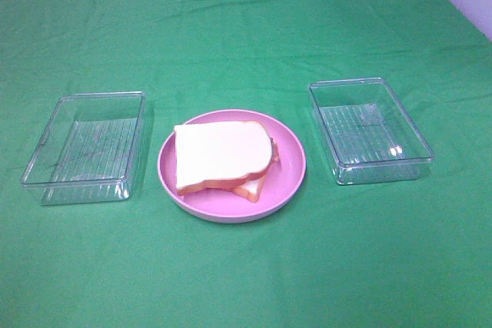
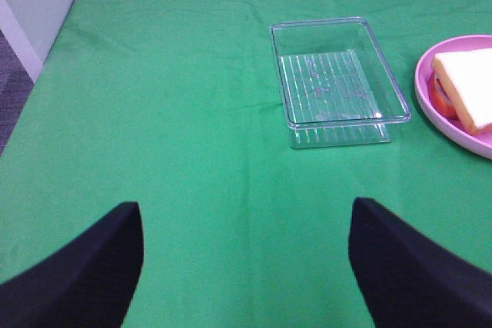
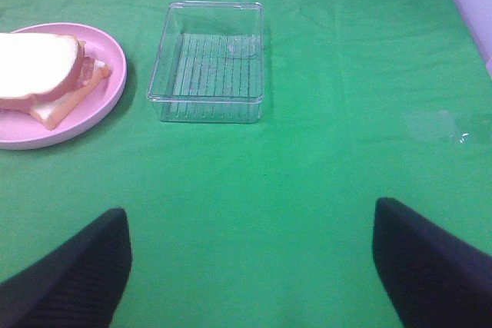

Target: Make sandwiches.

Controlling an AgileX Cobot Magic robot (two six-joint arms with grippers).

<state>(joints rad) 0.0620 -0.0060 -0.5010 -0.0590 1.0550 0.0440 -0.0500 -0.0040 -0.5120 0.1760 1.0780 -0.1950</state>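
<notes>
A sandwich lies on the round pink plate in the middle of the green cloth: a white bread slice with orange-brown crust on top, a reddish layer and another slice showing under it. It also shows in the left wrist view and the right wrist view. No gripper is in the exterior high view. My left gripper is open and empty over bare cloth, well short of the left tray. My right gripper is open and empty, short of the right tray.
An empty clear plastic tray stands left of the plate, also in the left wrist view. A second empty clear tray stands to the right, also in the right wrist view. Green cloth covers the table.
</notes>
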